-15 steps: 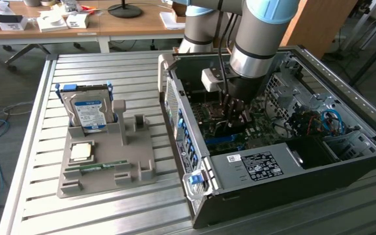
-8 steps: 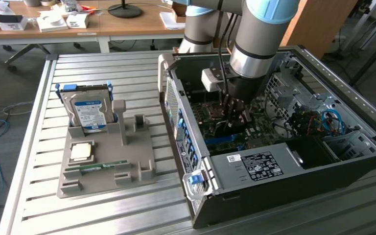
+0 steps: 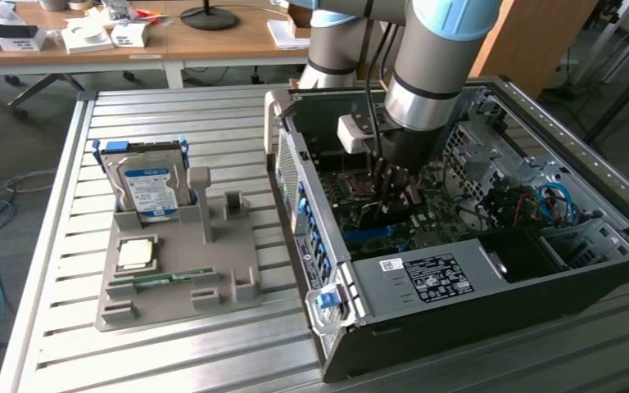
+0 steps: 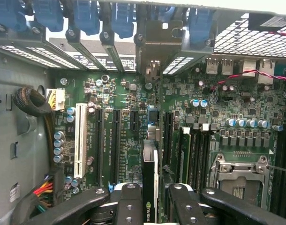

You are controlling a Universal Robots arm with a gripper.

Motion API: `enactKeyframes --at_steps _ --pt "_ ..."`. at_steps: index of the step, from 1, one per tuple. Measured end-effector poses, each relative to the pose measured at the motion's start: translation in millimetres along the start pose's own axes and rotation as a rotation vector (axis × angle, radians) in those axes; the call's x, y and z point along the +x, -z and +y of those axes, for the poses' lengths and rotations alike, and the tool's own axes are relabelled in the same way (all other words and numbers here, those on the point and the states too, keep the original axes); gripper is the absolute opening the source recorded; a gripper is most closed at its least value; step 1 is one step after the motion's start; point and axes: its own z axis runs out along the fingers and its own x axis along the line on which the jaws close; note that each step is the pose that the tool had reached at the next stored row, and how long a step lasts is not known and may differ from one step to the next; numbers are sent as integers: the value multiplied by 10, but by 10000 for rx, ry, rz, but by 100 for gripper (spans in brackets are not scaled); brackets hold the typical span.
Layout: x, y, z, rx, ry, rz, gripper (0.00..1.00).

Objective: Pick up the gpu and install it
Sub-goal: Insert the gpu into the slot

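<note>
While clamped edge-on between the fingers (image 4: 128, 204) over the motherboard (image 4: 133, 101) slots inside the computer case (image 3: 457, 336), treat the gpu (image 4: 149, 187) as likely light, stiff, fragile: grip the bare upper edge, not components.

- The exterior view is evenly bright, and the light is soft and seems to come from above
- The slatted metal table (image 3: 183, 352) gives back a pale sheen, strongest in the lower left of the frame
- The inside of the computer case (image 3: 402, 344) is much darker, because the arm (image 3: 429, 74) puts its shadow on the boards under it
- In the wrist view the motherboard (image 4: 133, 126) is lit evenly and its colours are clear
- White light comes through the perforated grille (image 4: 246, 37) and is almost burnt out there
- The black fingers (image 4: 129, 201) carry small highlights on their edges, while the gpu (image 4: 150, 187) between them stays dark
</note>
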Motion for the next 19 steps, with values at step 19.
enactKeyframes --at_steps 19 --pt "7 -10 -3 2 -107 40 26"
